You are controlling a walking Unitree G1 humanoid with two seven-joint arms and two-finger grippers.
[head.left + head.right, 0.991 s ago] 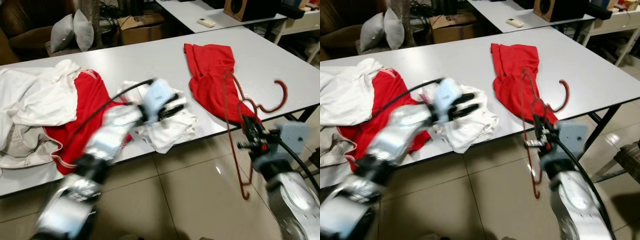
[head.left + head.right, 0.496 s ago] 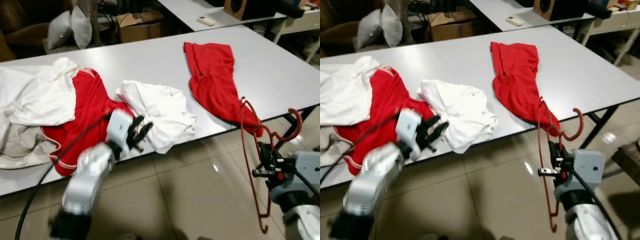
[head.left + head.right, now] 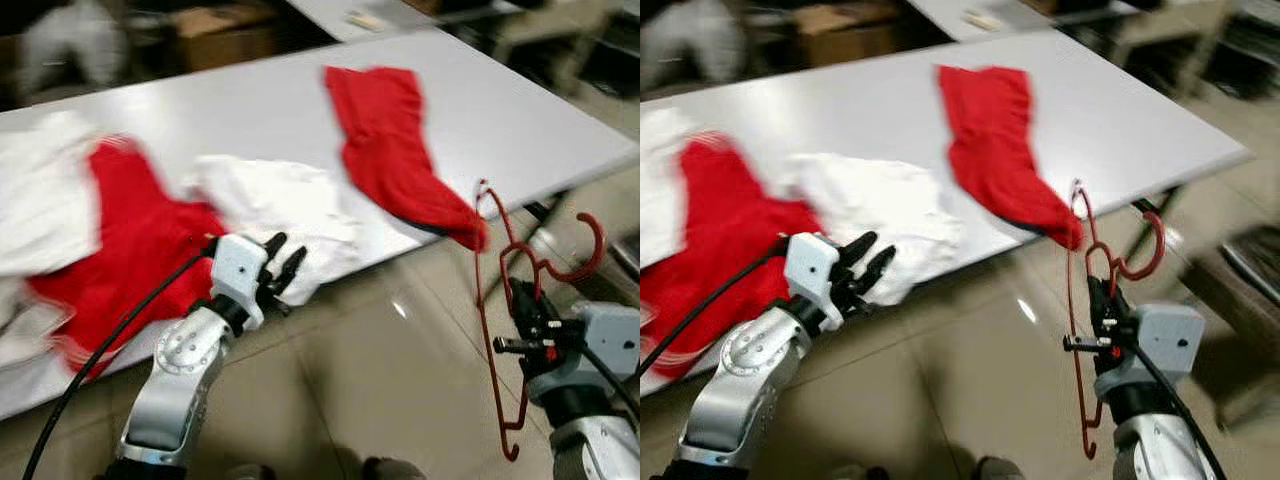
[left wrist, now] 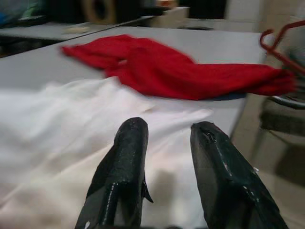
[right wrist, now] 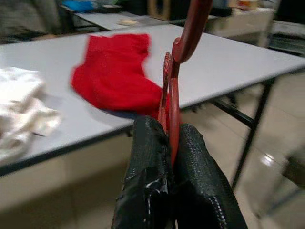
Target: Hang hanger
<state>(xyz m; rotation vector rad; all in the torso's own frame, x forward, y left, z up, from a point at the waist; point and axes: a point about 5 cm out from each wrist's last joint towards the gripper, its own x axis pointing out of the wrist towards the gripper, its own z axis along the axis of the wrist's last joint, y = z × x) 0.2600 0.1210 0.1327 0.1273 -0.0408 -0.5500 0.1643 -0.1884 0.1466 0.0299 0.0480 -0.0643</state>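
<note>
Beside a white table (image 3: 560,120) bearing two red garments, the right gripper (image 3: 525,312) clamps one red hanger (image 3: 500,300); the left gripper (image 3: 281,270) gapes empty.

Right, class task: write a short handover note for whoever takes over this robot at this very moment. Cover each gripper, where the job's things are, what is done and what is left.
Right gripper: shut on the red hanger, held upright off the table's near right corner, hook on top, above the floor.
Left gripper: open, holding nothing, at the table's front edge over the white garment.
On the white table: a red garment near the right edge, another red garment and white clothes on the left.
Done: hanger picked up.
Left: hang it; no rail or hook is visible here, so find one first. The head views are blurred.
</note>
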